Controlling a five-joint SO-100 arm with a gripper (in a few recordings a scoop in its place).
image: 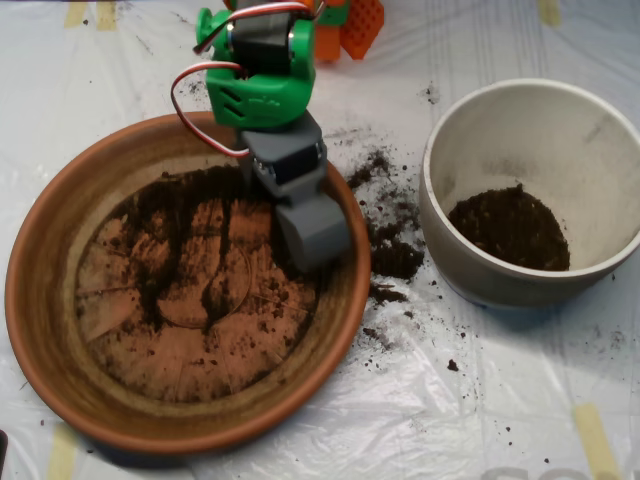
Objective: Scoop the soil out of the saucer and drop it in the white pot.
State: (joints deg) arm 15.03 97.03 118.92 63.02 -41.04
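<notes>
The terracotta saucer (pixel 60 330) sits on the left of the plastic-covered table (pixel 480 400), its flat base streaked with a thin smear of dark soil (pixel 175 245) that is densest toward the far and middle parts and leaves the near half mostly bare orange-brown. The grey clamshell scoop (pixel 312 232) hangs down inside the saucer at its right side, just within the rim, with its lower end against or very near the soil there; its two halves are apart, and whether any soil is inside it cannot be told. Above the scoop the arm's green joint housing (pixel 262 95) and a looping red and white cable (pixel 190 105) lean over the saucer's far rim.

To the right, well clear of the saucer, stands the white pot (pixel 455 160), with a heap of soil (pixel 510 228) lying in its bottom. Between saucer and pot, spilled soil crumbs (pixel 392 255) are scattered across the plastic sheet, thickest just beside the pot's left wall. An orange block (pixel 355 25) sits at the far edge behind the arm
</notes>
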